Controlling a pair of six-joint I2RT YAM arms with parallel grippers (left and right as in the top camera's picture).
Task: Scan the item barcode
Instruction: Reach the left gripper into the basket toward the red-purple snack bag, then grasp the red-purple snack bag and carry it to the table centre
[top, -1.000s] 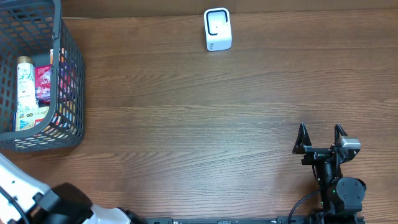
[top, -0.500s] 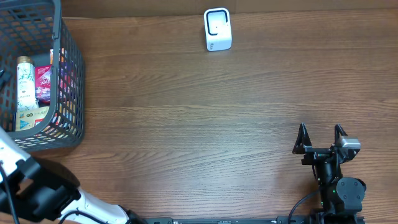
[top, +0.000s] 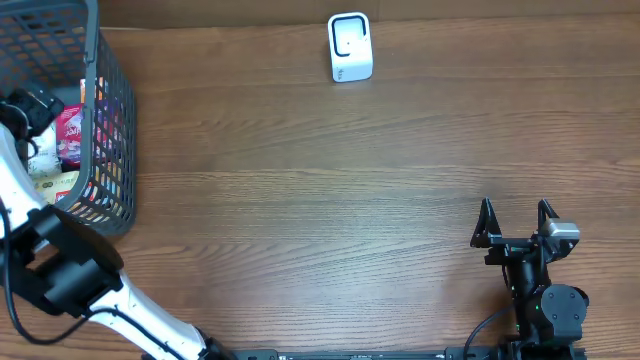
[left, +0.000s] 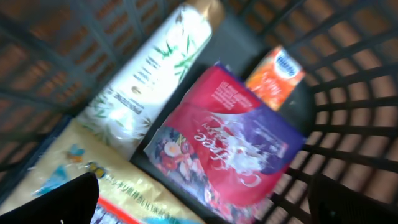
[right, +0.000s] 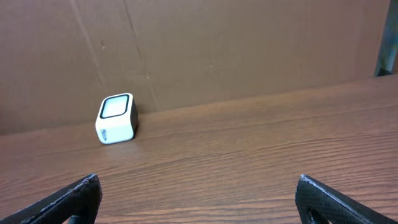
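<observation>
— In the basket (top: 110, 130) at the far left corner, what do you have under the left arm?
— I have the left gripper (left: 208, 202) hanging inside it, fingers spread wide with nothing between them. Right below them lies a red pouch (left: 230, 143) on top of the heap, and I take that as the item to scan.
— How does it lie?
— Flat, face up. In the wrist view its long axis runs on a slant across the line between my fingers, so I judge a turn of the wrist is wanted before I close. A white bottle (left: 149, 81) lies just beside it, an orange packet (left: 277, 74) shows beyond it, and a yellow pack (left: 81, 180) sits at its other side.
— And the right arm?
— The right gripper (top: 515, 225) sits at the near right, fingers wide apart and empty, well apart from the basket. The left is plainly the nearer.
— Where does the pouch go?
— To the scanner (top: 350, 47), standing at the far edge near the middle, before a cardboard wall (right: 249, 50). The wood-grain table (top: 300, 180) between looks open. The tight spot is the basket itself: mesh walls close round the fingers, neighbours crowding the pouch
</observation>
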